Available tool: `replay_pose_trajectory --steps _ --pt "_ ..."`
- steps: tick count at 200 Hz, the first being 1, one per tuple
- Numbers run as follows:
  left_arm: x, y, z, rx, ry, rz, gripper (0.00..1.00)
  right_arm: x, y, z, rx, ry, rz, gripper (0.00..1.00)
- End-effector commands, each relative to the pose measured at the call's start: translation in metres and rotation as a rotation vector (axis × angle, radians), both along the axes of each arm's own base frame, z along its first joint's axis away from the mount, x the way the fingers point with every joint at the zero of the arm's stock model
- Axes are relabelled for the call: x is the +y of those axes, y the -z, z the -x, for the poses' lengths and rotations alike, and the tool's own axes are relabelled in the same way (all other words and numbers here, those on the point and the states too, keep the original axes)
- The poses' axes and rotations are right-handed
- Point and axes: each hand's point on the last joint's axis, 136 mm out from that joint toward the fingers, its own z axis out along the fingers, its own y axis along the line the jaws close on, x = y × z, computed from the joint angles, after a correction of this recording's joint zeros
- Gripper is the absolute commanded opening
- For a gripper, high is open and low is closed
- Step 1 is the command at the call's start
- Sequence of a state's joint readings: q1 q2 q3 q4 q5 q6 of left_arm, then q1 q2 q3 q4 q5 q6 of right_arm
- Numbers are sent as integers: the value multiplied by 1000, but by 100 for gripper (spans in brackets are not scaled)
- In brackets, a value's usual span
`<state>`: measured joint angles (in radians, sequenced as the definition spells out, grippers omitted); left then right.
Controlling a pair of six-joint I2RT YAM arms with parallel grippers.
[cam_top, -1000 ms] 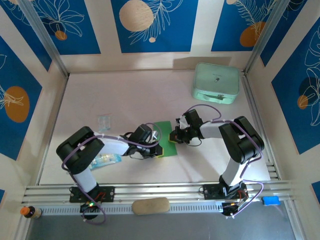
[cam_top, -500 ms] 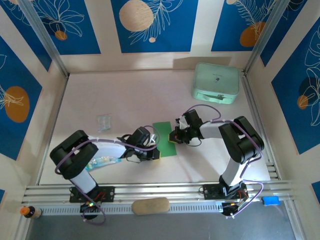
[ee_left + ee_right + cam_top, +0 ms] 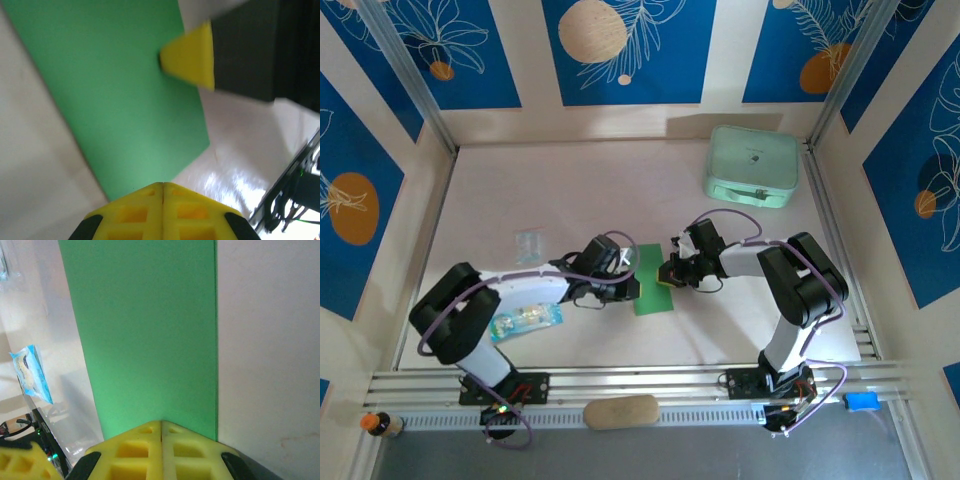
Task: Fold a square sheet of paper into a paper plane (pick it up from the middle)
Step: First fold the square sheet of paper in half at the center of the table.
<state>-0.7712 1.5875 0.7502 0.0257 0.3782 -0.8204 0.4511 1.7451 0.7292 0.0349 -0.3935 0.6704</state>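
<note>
The square sheet of paper [image 3: 652, 285] is bright green and lies flat on the table as a long narrow rectangle, apparently folded in half. My left gripper [image 3: 631, 287] is shut, its yellow tip raised above the paper's left edge [image 3: 115, 100]. My right gripper [image 3: 665, 275] is also shut and its tip presses on the right edge of the paper [image 3: 145, 330]. In the left wrist view the left gripper [image 3: 162, 184] points across the sheet toward the right gripper's yellow fingertip [image 3: 192, 60]. The right gripper [image 3: 161, 422] holds nothing between its jaws. The paper plane is out of view.
A pale mint case [image 3: 752, 165] stands at the back right. A small clear packet [image 3: 528, 243] lies behind the left forearm and a blue snack packet [image 3: 525, 322] in front of it. A tan oblong [image 3: 621, 411] sits on the front rail, with a small bottle [image 3: 378, 424] at the near left.
My left gripper has lifted off the paper's left edge, away from the near end toward the far side, and its elbow swung left. The right gripper has stayed put.
</note>
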Motion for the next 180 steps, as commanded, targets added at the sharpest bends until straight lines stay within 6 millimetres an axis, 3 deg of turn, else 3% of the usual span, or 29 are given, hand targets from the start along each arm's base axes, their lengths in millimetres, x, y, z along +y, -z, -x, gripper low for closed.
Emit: replay_pose_trajectory --steps 1,31,74,102,140,180 --pt "-11 9 -9 44 -5 55 3 -32 47 31 144 44 184 0" --pt "-8 36 -3 105 -17 38 2 -32 47 32 143 42 186 0" --pt "24 64 24 172 -6 -93 3 -33 48 33 143 45 190 0" --pt "23 53 21 141 23 -114 4 -32 48 32 143 42 188 0" --pt "3 22 -11 73 11 -51 6 -33 48 33 145 42 190 0" --pt "-6 19 -34 61 -2 -31 7 -33 47 32 143 42 189 0"
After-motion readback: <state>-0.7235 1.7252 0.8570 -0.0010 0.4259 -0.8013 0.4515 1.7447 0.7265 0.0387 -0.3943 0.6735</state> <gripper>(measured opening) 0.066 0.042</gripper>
